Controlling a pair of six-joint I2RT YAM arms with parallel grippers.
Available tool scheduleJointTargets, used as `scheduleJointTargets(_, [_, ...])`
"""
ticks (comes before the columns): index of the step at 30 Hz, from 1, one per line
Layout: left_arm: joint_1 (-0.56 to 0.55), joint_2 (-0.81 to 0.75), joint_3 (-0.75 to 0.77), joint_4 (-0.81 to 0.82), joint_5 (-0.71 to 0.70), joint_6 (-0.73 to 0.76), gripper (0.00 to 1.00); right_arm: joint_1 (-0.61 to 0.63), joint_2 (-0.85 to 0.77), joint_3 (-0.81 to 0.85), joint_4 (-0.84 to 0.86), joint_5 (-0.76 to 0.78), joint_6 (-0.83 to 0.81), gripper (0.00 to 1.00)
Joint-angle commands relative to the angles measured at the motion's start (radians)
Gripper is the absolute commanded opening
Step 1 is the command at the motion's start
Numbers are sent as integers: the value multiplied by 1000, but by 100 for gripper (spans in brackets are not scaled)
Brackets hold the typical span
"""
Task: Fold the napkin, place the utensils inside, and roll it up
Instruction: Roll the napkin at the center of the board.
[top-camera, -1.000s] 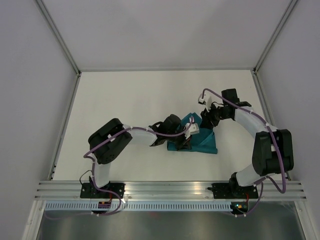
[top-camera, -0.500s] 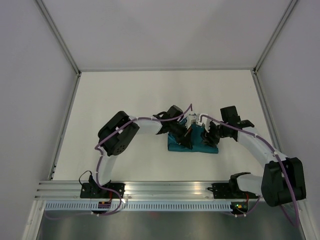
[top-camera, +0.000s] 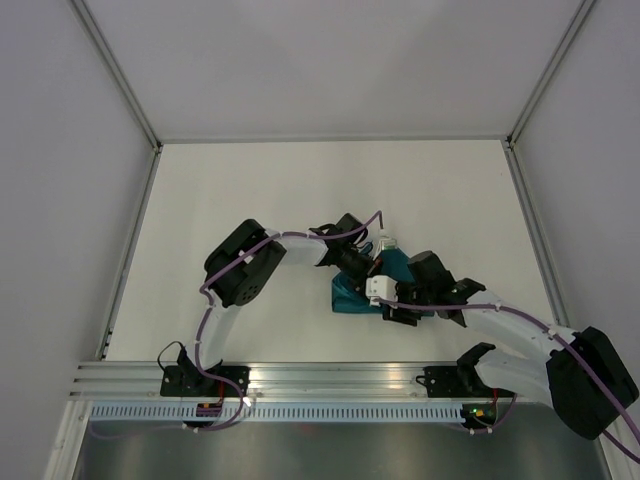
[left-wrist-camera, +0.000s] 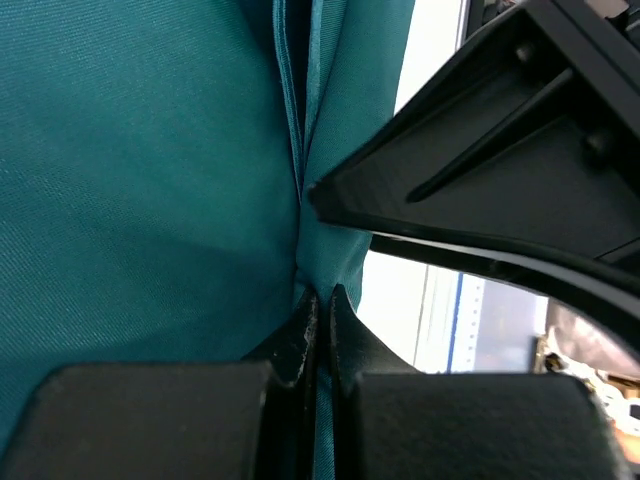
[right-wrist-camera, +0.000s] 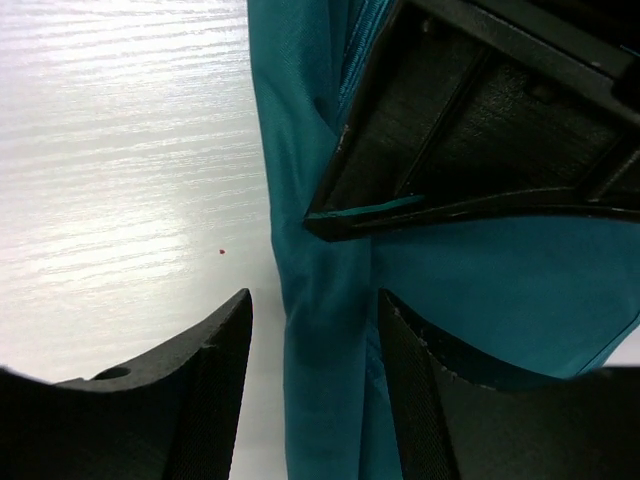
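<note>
Teal napkin, thin and creased, only partly folded, lies mid-counter towards the front. Left fingers pinch a fold tight; right fingers stand apart astride its long edge. Bare counter lies leftward.

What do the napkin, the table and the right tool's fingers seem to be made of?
Napkin: thin woven cloth with a slight sheen; fine weave and soft creases show. Table: glossy white with faint grain streaks, perhaps laminate. Right tool fingers: matte black, probably plastic.
</note>
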Motion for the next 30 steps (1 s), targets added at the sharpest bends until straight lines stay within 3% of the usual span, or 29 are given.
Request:
scheduleJointTargets(1, [-10, 101, -41, -160, -164, 1, 2, 36, 17, -26, 110, 98, 21, 59])
scheduleJointTargets(6, [-10, 106, -29, -162, -158, -9, 2, 79, 32, -57, 171, 135, 30, 57])
scheduleJointTargets(9, [-9, 110, -20, -165, -152, -18, 3, 88, 52, -68, 187, 141, 35, 49])
scheduleJointTargets(11, [-7, 112, -17, -165, -149, -25, 10, 93, 64, -62, 180, 143, 42, 26])
scheduleJointTargets(13, [-1, 104, -18, -162, -162, -39, 16, 93, 78, -57, 179, 143, 45, 12])
scheduleJointTargets(16, [20, 63, -35, -120, -176, -82, 29, 91, 106, -29, 145, 135, 27, 8])
scheduleJointTargets(20, [62, -31, -79, -39, -199, -163, 36, 91, 147, 1, 89, 111, 4, 6])
scheduleJointTargets(30, [234, -339, -291, 377, -253, -412, 38, -27, 409, 196, -115, -69, -132, 5])
